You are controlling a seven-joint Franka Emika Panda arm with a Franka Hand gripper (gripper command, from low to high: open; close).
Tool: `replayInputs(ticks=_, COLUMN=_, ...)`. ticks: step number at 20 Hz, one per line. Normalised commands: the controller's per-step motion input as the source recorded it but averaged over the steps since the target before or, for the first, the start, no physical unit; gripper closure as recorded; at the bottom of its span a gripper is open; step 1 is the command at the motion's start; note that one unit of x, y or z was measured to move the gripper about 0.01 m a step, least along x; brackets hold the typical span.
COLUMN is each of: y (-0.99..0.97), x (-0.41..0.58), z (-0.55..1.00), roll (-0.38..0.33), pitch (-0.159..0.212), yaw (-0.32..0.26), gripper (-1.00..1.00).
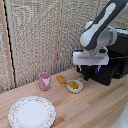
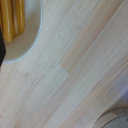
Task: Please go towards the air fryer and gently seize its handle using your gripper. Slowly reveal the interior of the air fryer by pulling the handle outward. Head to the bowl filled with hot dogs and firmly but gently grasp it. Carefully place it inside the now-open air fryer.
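Note:
The black air fryer (image 1: 114,62) stands at the exterior view's right, partly behind my arm. I cannot make out its handle, and whether the drawer is pulled out is unclear. The small white bowl (image 1: 75,86) with orange-yellow hot dogs (image 1: 74,85) sits on the wooden table in front of the fryer. My gripper (image 1: 91,75) hangs a little above the bowl, toward the fryer, open with nothing between its fingers. In the wrist view the bowl (image 2: 26,37) and hot dogs (image 2: 12,20) fill one corner, beside a dark fingertip (image 2: 1,47).
A pink cup (image 1: 45,80) and a loose orange food piece (image 1: 61,79) stand left of the bowl. A large patterned plate (image 1: 31,111) lies near the front; its rim (image 2: 117,117) shows in the wrist view. A woven screen (image 1: 35,35) backs the table.

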Motion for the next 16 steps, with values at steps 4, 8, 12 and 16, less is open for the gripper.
replayInputs(ticks=4, y=-0.02, x=0.033, z=-0.36, roll=-0.072, pitch=0.082, yaw=0.118, gripper=-1.00)
replayInputs(ticks=8, y=-0.07, x=0.059, z=-0.35, roll=-0.039, pitch=0.044, yaw=0.122, gripper=-1.00)
replayInputs(ticks=12, y=-0.09, x=0.040, z=-0.28, roll=-0.037, pitch=0.033, yaw=0.128, gripper=-1.00)
replayInputs(ticks=16, y=-0.11, x=0.004, z=-0.23, roll=-0.039, pitch=0.004, yaw=0.140, gripper=-1.00)
